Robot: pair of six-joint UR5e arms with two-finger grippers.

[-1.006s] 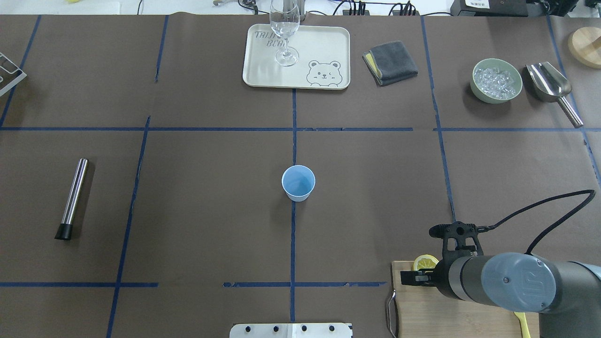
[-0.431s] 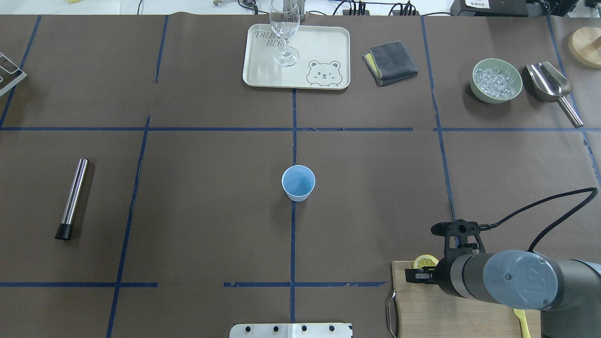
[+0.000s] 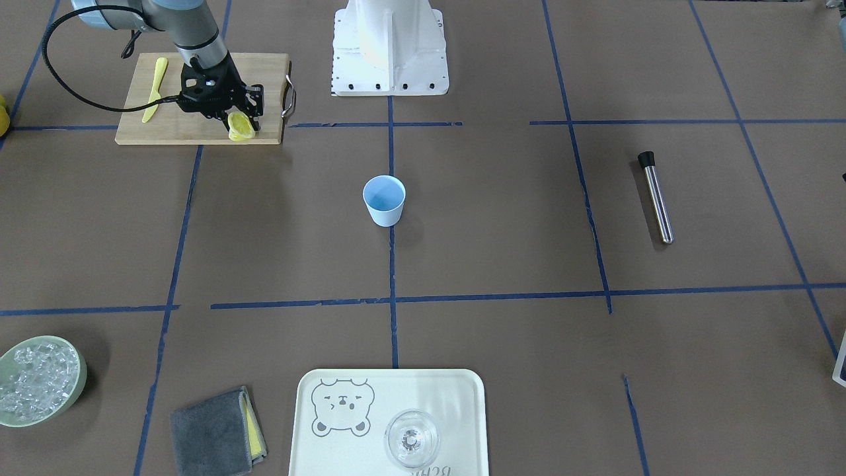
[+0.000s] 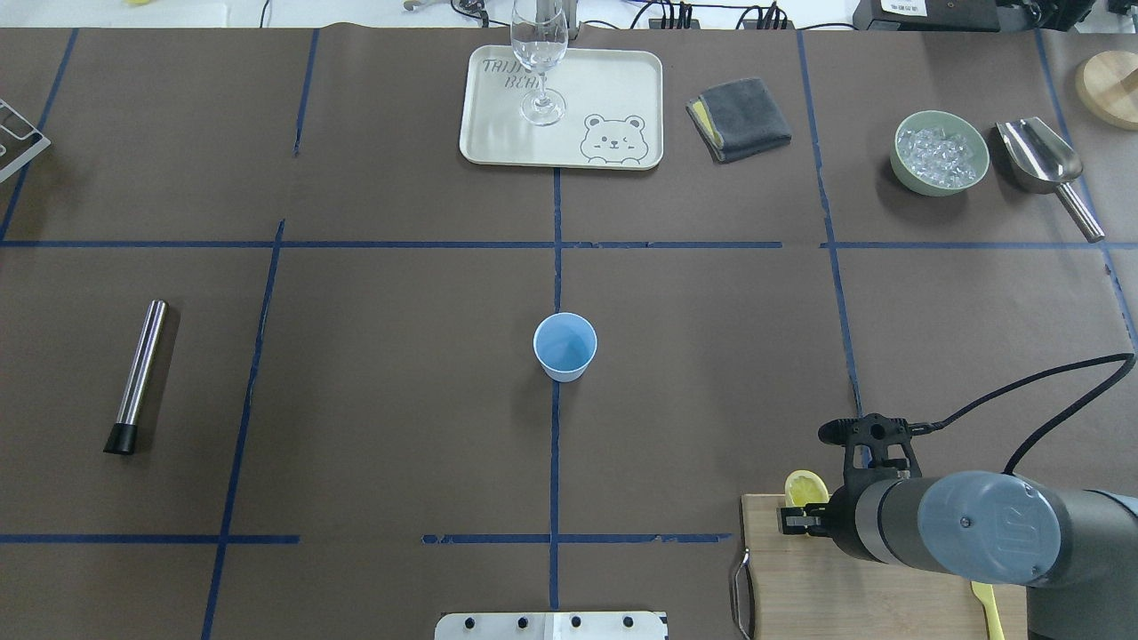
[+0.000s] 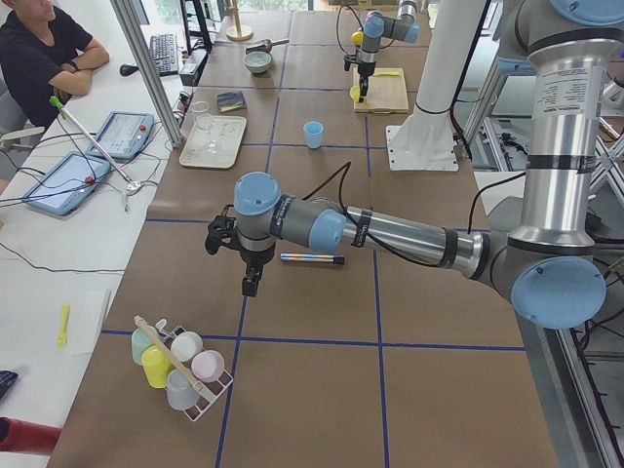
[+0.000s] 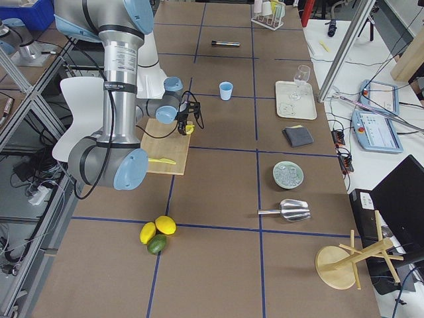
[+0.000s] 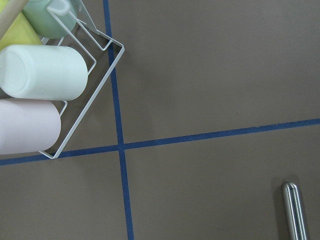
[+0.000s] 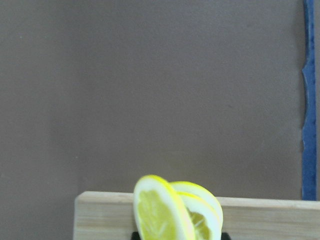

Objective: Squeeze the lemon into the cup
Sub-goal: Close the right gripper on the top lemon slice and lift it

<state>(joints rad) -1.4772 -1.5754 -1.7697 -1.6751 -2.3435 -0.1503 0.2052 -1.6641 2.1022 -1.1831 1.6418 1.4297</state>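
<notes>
The light-blue cup [image 4: 564,347] stands upright in the middle of the table, also in the front-facing view [image 3: 384,198]. My right gripper [image 4: 798,519] is over the far left corner of the wooden cutting board [image 4: 800,587] and is closing on lemon slices [image 4: 805,488]. In the right wrist view three slices [image 8: 170,215] stand on edge, pressed together at the board's edge. In the front-facing view the lemon [image 3: 240,127] hangs bent under the fingers. My left gripper [image 5: 252,285] shows only in the exterior left view; I cannot tell if it is open or shut.
A yellow plastic knife [image 3: 155,89] lies on the board. A tray [image 4: 622,89] with a clear glass [image 4: 539,53], a grey cloth [image 4: 740,118], a green ice bowl [image 4: 941,151] and a scoop [image 4: 1040,160] stand at the back. A metal rod [image 4: 138,373] lies left.
My right gripper has shifted slightly right and its fingers have closed in on the lemon. The slice that lay flat now stands pinched on edge.
</notes>
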